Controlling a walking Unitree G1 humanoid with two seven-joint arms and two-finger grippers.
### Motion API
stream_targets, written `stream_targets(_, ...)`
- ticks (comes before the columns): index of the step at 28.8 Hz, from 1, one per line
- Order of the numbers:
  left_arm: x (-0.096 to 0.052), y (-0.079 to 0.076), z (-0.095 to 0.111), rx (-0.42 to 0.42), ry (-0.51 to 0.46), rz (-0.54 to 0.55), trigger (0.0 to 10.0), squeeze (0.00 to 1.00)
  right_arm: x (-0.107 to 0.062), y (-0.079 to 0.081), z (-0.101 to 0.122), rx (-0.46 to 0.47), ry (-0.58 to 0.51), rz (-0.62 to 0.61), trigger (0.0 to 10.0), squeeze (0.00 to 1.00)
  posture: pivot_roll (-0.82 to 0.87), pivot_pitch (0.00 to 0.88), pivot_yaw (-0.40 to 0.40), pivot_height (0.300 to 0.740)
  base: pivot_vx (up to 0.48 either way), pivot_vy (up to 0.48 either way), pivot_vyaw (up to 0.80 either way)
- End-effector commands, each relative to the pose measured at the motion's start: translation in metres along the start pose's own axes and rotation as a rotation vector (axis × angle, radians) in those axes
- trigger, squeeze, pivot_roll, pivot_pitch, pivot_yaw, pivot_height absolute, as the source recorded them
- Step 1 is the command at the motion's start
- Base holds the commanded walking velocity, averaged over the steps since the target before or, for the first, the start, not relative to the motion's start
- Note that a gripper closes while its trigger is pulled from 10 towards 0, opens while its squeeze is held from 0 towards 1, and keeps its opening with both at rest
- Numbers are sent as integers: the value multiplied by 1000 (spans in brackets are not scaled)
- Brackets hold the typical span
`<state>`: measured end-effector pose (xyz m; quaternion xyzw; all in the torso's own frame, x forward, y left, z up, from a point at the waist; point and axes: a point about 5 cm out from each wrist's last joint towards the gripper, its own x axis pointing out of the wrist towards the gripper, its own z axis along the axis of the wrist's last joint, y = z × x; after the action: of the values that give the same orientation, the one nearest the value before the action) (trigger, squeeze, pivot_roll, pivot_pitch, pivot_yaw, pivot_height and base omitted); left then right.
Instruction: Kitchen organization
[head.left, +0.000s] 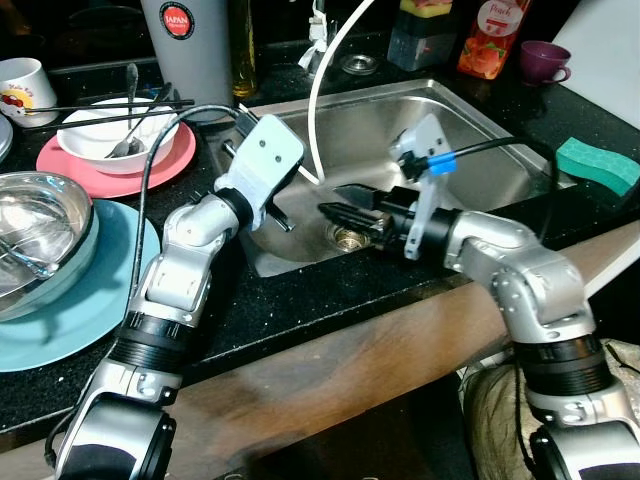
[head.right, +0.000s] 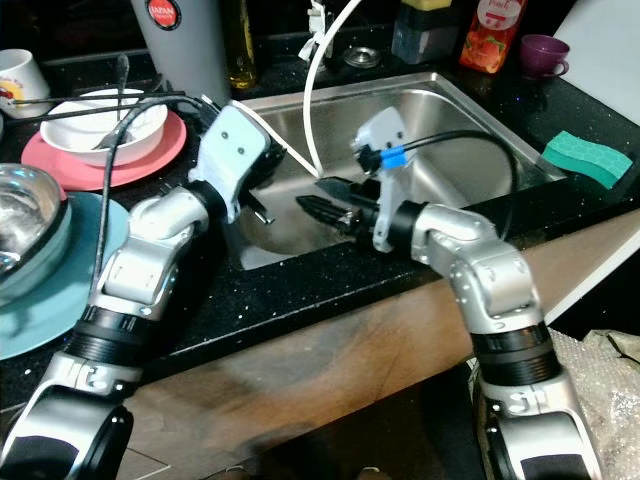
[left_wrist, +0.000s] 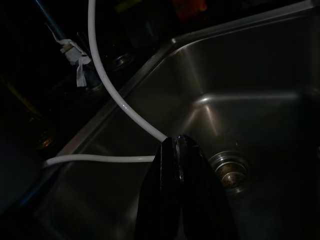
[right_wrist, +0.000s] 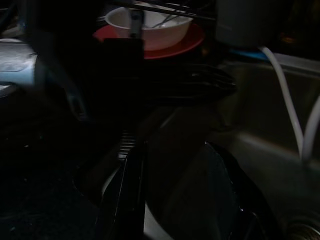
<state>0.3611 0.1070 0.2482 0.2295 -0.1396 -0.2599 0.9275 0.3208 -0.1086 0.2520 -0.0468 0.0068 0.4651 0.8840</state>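
Both grippers are hovering over the sink (head.left: 480, 120): the right gripper (head.left: 335, 200) with fingers spread, the left gripper (left_wrist: 178, 150) with fingers pressed together, holding nothing. Beyond the sink's left rim, the white bowl (head.left: 100, 130) is sitting on a pink plate (head.left: 60, 165), probably fragile and slippery; grip its rim.

green sponge (head.left: 597, 163) on counter, juice bottle (head.left: 492, 37) behind.

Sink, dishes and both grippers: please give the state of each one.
Sink: no dishes, drain uncovered.
White hose: hangs into the sink.
Left gripper: shut, over the sink.
Right gripper: open, over the sink.
White bowl: on red plate, spoon inside.
Sponge: on the counter.
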Motion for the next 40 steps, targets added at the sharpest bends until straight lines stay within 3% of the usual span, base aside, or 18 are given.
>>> stream_targets(1,2,1,1,4,-8,-10,0,0,1,0,1,-12,13,1,10000,0,37,106,-17,740,0,0,0)
stream_targets(12,15,-1,-5,-39,22,-71,0,0,6,2,-1,-51,68,29,10000,0,30,122,-17,740,0,0,0)
stream_targets(13,16,-3,-6,-39,28,-82,2275,0,6,2,-1,-56,75,28,10000,0,29,123,-16,740,0,0,0)
stream_targets(14,16,-4,-7,-39,36,-89,9725,0,6,2,-2,-60,80,27,10000,0,29,123,-16,740,0,0,0)
stream_targets(19,17,-11,-11,-21,53,-158,10000,12,5,0,-5,-69,103,15,10000,0,28,123,-17,740,0,0,0)
stream_targets(20,17,-12,-12,-19,57,-169,10000,176,5,0,-5,-70,106,15,10000,0,28,123,-17,740,0,0,0)
stream_targets(21,17,-12,-12,-19,57,-169,10000,176,5,0,-5,-70,106,15,10000,0,28,123,-17,740,0,0,0)
stream_targets(22,18,-13,-12,-21,57,-175,10000,941,5,0,-5,-73,109,15,10000,0,28,123,-17,740,0,0,0)
stream_targets(23,18,-13,-12,-19,57,-177,10000,1000,5,0,-6,-74,111,16,10000,0,32,122,-18,740,0,0,0)
stream_targets(24,18,-14,-13,-10,57,-176,10000,1000,5,0,-6,-76,113,17,10000,0,32,122,-18,740,0,0,0)
stream_targets(25,18,-15,-14,-8,60,-175,10000,580,5,0,-7,-76,115,17,10000,0,32,122,-18,740,0,0,0)
stream_targets(26,18,-15,-14,-8,60,-175,10000,580,5,0,-7,-76,115,17,10000,0,32,122,-18,740,0,0,0)
stream_targets(27,18,-15,-15,-5,63,-175,10000,353,5,0,-7,-77,115,17,10000,0,32,122,-18,740,0,0,0)
stream_targets(28,17,-16,-15,-5,65,-175,10000,0,5,0,-7,-76,115,18,10000,0,34,122,-18,740,0,0,0)
stream_targets(35,17,-15,-13,15,62,-160,10000,0,5,0,-8,-78,117,17,10000,0,34,122,-18,740,0,0,0)
stream_targets(40,12,-8,-5,58,37,-68,10000,0,3,-2,-7,-81,111,-3,10000,0,27,120,-11,740,0,0,0)
